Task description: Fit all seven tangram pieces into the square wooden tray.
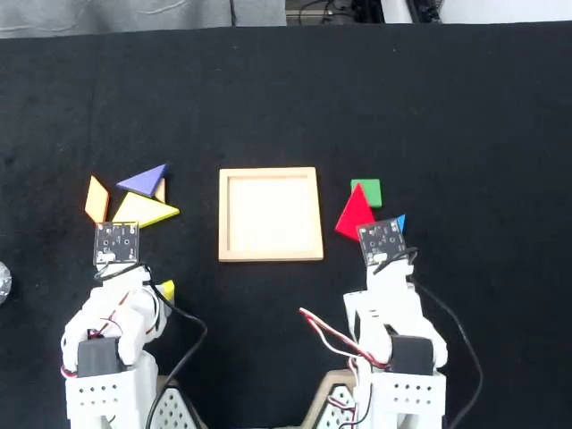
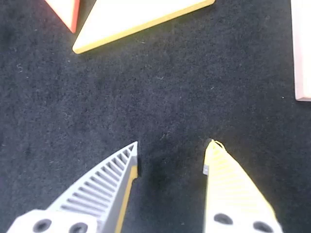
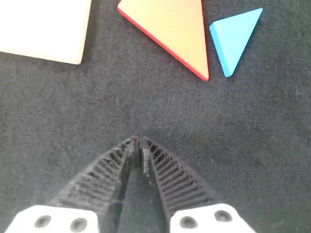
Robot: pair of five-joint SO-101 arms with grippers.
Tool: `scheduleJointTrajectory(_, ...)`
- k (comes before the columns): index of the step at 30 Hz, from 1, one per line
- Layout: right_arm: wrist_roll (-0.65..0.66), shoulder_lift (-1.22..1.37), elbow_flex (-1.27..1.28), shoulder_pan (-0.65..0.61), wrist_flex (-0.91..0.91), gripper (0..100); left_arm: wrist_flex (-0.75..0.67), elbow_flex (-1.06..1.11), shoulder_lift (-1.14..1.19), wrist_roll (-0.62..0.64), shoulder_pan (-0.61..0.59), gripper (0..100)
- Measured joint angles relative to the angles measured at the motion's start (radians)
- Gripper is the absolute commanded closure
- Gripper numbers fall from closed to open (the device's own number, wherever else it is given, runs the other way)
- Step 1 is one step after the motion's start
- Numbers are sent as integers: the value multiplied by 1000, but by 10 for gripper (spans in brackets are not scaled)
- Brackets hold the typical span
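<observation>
Left gripper (image 2: 170, 155) fingers spread wide, holding nothing; right gripper (image 3: 140, 145) pinched closed, empty. Tray (image 1: 271, 172) sits between the arms (nothing in it yet). I worry the flat red triangle (image 3: 170, 34), just ahead of the right gripper, skids on the cloth (image 1: 447, 107) instead of lifting.

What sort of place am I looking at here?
Probably a robotics lab bench: the left arm and right arm, small with exposed wires, stand at a black-covered table, and a wooden tray and coloured tangram pieces lie before them.

Wooden tray (image 1: 271, 172) lies flat; yellow triangle (image 1: 143, 211) left, red triangle (image 1: 355, 214) right.
</observation>
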Motion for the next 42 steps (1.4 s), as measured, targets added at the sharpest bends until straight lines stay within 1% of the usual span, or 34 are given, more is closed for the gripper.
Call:
scheduleJointTrajectory(2,0,0,0,0,-32,971,0,0,0,-2,41,775)
scheduleJointTrajectory(3,0,0,0,-3,-74,943,0,0,0,-2,63,775)
scheduleJointTrajectory(6,31,0,0,-5,-269,815,0,0,0,-2,126,775)
scheduleJointTrajectory(7,54,0,0,-5,-345,789,0,0,0,-2,146,775)
scheduleJointTrajectory(8,77,0,0,-5,-425,786,0,0,0,-2,164,775)
scheduleJointTrajectory(10,91,0,0,-6,-569,813,0,0,0,-2,201,775)
scheduleJointTrajectory(12,87,0,0,-6,-651,857,0,0,0,-2,219,775)
scheduleJointTrajectory(14,89,0,0,-5,-666,886,0,0,0,-2,215,773)
scheduleJointTrajectory(17,120,0,0,20,-666,888,-8,0,0,-2,175,775)
scheduleJointTrajectory(20,129,0,-9,18,-626,888,-94,0,0,-3,127,775)
scheduleJointTrajectory(24,129,0,-63,18,-552,888,-233,0,0,-3,26,773)
scheduleJointTrajectory(29,124,0,-84,18,-542,888,-261,0,0,-3,-2,773)
scheduleJointTrajectory(34,44,0,-84,-86,-542,888,-255,0,0,-8,-25,775)
scheduleJointTrajectory(37,-6,0,-84,-141,-542,888,-295,0,0,-77,-86,776)
scheduleJointTrajectory(39,-20,0,-75,-160,-537,888,-330,0,0,-109,-135,776)
scheduleJointTrajectory(42,-29,0,-18,-163,-534,888,-358,-41,0,-91,-172,776)
